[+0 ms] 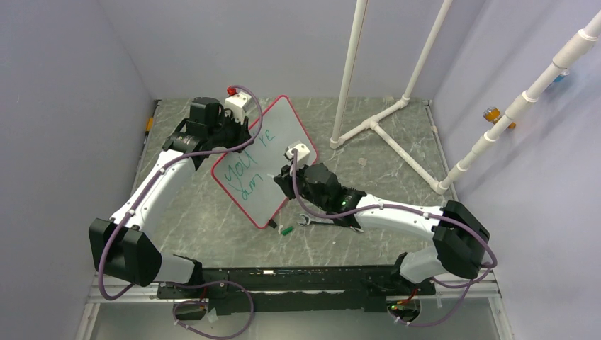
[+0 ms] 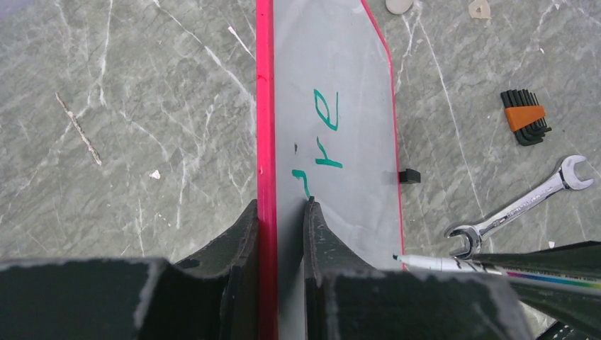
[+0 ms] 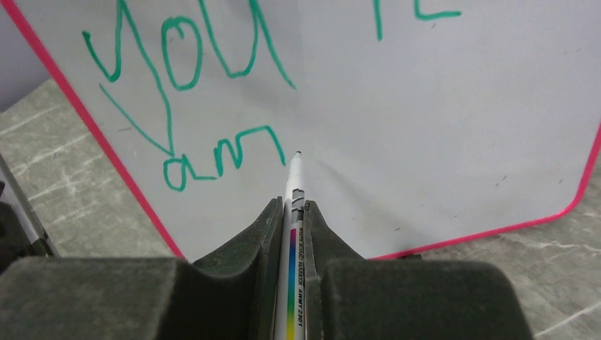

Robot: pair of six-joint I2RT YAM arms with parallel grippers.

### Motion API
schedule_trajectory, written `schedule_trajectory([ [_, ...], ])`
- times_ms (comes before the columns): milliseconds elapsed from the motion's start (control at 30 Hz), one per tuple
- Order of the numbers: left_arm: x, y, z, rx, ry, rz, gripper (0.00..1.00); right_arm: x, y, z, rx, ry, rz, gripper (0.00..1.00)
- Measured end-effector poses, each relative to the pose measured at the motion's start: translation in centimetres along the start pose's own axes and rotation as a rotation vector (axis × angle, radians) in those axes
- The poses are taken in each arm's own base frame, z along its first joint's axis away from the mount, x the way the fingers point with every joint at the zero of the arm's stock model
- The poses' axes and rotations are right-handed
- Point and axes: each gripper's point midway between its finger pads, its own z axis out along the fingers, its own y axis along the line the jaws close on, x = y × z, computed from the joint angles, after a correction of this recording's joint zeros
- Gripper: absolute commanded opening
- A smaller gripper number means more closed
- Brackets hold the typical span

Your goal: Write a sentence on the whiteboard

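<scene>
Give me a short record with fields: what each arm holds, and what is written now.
Left jaws: shut on the whiteboard at its red frame, board tilted up
Right jaws: shut on the marker, tip close to the board, right of "am"
Sentence: green "you re", below it "am"
On table: wrench, green cap

Your whiteboard (image 1: 273, 152) stands on edge mid-way across the table (image 1: 212, 230), its left rim pinched in your left gripper (image 2: 282, 205). On its right, your right gripper (image 3: 290, 207) holds a marker (image 3: 293, 177), tip just right of line 2 of the sentence (image 1: 246, 173). A wrench (image 1: 322, 222) and cap (image 1: 286, 230) lie before the board; a pipe frame (image 1: 375, 126) stands behind, rightward.
</scene>
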Motion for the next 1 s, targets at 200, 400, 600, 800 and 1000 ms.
schedule_trajectory([
  [200, 0.0, 0.0, 0.0, 0.001, 0.0, 0.0, 0.0, -0.8, -1.8, 0.3, 0.027, -0.023, 0.009, 0.0],
  [400, 0.0, 0.0, 0.0, 0.003, 0.0, 0.0, 0.0, -0.9, -3.1, 0.7, 0.031, -0.025, 0.025, 0.0],
  [600, 0.0, -0.1, 0.0, 0.004, 0.0, 0.0, 0.0, -0.9, -2.7, 1.2, 0.003, -0.02, 0.029, 0.0],
  [800, 0.0, -0.1, 0.0, 0.005, -0.001, 0.001, 0.0, -1.5, -2.0, 1.6, -0.035, -0.034, 0.03, 0.0],
  [1000, 0.0, -0.1, 0.0, 0.005, -0.001, 0.001, 0.0, -1.3, -1.7, 2.2, -0.05, -0.027, 0.03, 0.0],
])
